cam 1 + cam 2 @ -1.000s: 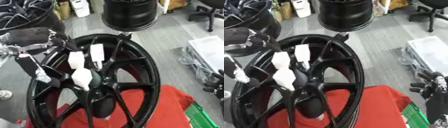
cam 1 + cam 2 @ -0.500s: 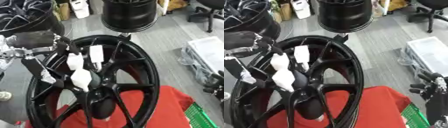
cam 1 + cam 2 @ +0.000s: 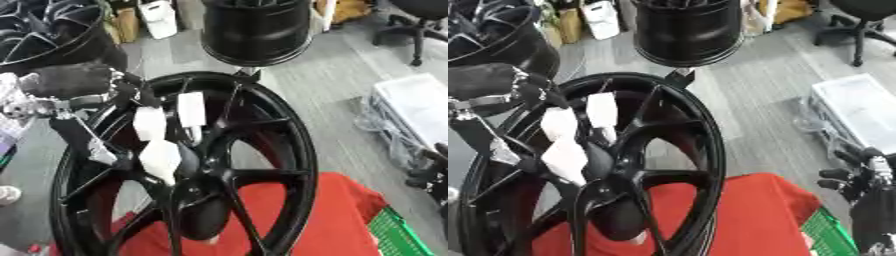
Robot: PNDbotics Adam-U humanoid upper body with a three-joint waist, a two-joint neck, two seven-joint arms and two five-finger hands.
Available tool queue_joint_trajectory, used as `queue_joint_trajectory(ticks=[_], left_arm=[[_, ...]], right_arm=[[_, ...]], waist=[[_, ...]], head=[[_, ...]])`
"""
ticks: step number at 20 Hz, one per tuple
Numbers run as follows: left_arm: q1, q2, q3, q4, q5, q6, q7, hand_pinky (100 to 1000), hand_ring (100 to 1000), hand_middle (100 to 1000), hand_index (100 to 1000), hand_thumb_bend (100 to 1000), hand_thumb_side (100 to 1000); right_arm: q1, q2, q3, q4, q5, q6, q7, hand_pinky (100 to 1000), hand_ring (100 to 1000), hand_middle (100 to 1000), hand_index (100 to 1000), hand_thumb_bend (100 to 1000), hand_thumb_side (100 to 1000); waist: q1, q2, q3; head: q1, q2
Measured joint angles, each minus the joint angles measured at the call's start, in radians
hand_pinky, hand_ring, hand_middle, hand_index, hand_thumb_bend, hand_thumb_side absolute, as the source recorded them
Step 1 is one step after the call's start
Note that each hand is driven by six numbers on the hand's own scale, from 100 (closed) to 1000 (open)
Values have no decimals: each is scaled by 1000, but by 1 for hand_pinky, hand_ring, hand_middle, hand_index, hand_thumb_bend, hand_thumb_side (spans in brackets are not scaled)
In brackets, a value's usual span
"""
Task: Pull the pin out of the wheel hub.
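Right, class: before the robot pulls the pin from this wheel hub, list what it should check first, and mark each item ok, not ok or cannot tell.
1. Wheel stands upright on the red cloth: ok.
2. Hub is in view: ok.
3. White tags hang near the hub; which marks the pin: cannot tell.
4. Left robot hand is at the rim's upper left, not at the hub: not ok.
5. Left robot hand's fingers: cannot tell.
6. Right robot hand is away at the right edge, off the wheel: ok.
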Motion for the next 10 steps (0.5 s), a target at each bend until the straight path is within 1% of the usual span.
queue_joint_trajectory(ticks=[5,8,10], left_arm=[[-3,-8,-4,3,-8,0,0,559,346,597,771,601,607],[-4,-11,-4,3,-8,0,0,554,339,593,768,592,591],[-4,-16,-4,4,-7,0,0,547,325,579,764,576,563]], right_arm=[[0,0,0,1,0,2,2,550,573,768,837,100,925],[0,0,0,3,0,2,2,550,573,768,837,100,926],[0,0,0,5,0,2,2,550,573,768,837,100,927]], waist=[[0,-1,0],[0,-1,0],[0,-1,0]], head=[[1,-1],[1,-1],[1,-1]])
